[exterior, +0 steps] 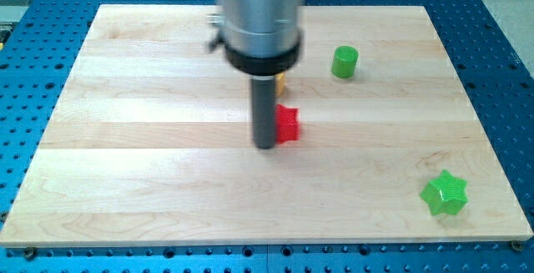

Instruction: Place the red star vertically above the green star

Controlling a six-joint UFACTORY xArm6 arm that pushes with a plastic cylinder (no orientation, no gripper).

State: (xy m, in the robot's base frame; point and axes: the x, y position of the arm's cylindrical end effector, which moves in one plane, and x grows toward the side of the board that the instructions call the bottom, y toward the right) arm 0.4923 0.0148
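Effector: 1 straight rod, carrying no jaws, so there is nothing to be apart, together or clamped; my tip (265,146) is pressing down near the board's middle.
Red star (287,124): lying just at the view's right of my tip, apparently touching it; the rod is hiding its left edge.
Green star (444,194): sitting well apart, near the board's lower right corner.
Green cylinder (344,62): standing toward the view's top right, clear of the likely path.
Yellow block (280,80): peeking out behind the rod, shape not discernible.
Wooden board (125,139): bearing all 4 blocks.
Placement rationale: my tip is sitting left of the red star, probably because a rightward push is carrying it toward the column above the green star.
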